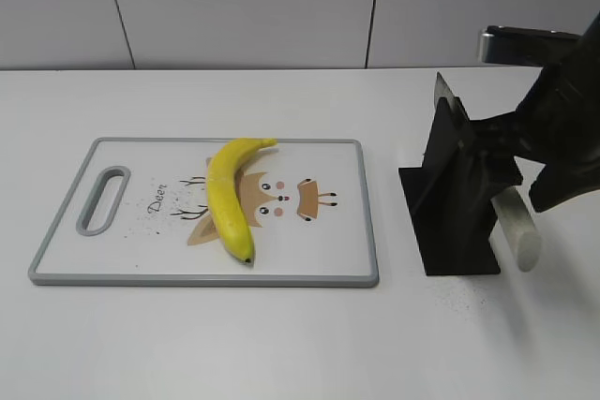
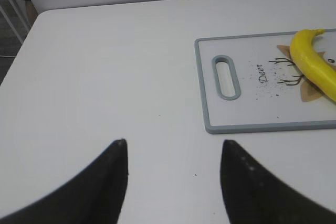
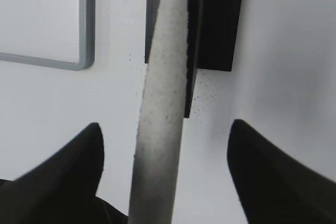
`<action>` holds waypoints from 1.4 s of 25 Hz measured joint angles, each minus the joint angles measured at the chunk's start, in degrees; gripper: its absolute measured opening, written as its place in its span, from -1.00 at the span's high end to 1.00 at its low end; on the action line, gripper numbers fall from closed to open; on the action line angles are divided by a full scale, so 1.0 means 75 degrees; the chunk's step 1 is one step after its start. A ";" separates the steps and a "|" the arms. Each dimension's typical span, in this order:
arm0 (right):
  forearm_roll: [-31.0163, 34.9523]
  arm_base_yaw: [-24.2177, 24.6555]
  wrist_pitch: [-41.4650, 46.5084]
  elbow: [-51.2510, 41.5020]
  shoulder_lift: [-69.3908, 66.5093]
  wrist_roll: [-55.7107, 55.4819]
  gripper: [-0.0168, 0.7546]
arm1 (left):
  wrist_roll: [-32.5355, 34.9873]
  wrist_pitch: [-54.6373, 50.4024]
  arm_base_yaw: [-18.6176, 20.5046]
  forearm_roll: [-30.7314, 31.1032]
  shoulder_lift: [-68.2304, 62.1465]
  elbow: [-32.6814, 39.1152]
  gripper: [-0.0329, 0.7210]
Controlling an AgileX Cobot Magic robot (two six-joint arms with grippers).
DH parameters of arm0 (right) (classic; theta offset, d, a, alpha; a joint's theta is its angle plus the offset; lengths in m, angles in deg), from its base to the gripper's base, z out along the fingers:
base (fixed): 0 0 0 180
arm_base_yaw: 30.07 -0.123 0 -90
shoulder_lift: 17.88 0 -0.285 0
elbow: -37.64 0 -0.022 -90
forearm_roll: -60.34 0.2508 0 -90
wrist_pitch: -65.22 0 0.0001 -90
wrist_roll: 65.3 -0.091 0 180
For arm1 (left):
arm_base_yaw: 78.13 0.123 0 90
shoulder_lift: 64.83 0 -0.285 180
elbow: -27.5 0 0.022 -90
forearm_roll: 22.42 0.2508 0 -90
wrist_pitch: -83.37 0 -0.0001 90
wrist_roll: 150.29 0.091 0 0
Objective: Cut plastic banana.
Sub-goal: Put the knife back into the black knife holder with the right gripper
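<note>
The yellow plastic banana [image 1: 230,196] lies on a white cutting board [image 1: 131,264] with a grey rim and a deer drawing; it also shows in the left wrist view [image 2: 315,61]. A knife with a pale grey handle [image 1: 517,227] sits in a black holder [image 1: 452,196], its blade tip sticking out on top. My right gripper [image 3: 167,129] is open, its fingers on either side of the handle [image 3: 160,108] and apart from it. My left gripper [image 2: 173,142] is open and empty above bare table left of the board [image 2: 207,103]; it is not in the exterior view.
The cutting board has a handle slot [image 1: 103,199] at its left end. The black knife holder's base [image 1: 459,255] rests on the white table to the right of the board. A grey wall stands behind the table.
</note>
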 joint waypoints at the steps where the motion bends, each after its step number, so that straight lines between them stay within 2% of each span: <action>1: 0.0000 0.0000 0.0000 0.0000 0.0000 0.0035 -0.55 | 0.0000 0.0000 0.0000 0.0000 0.0000 0.0000 -0.51; 7: 0.0188 0.0000 0.0170 0.0000 0.0223 0.0426 -0.64 | 0.0000 0.0014 0.0000 0.0000 0.0000 0.0000 -0.51; 14: 0.0403 0.0000 0.0394 -0.0278 0.2037 0.1230 -0.60 | 0.0000 0.0020 0.0000 0.0000 0.0000 0.0000 -0.51; 25: 0.0295 0.0000 -0.0791 -0.3017 0.6082 0.2545 -0.58 | 0.0000 0.0020 0.0000 0.0000 0.0002 0.0000 -0.51; 35: -0.0002 0.0000 -0.0715 -0.4474 0.9289 0.2634 -0.56 | 0.0000 0.0020 0.0000 0.0000 0.0002 0.0000 -0.51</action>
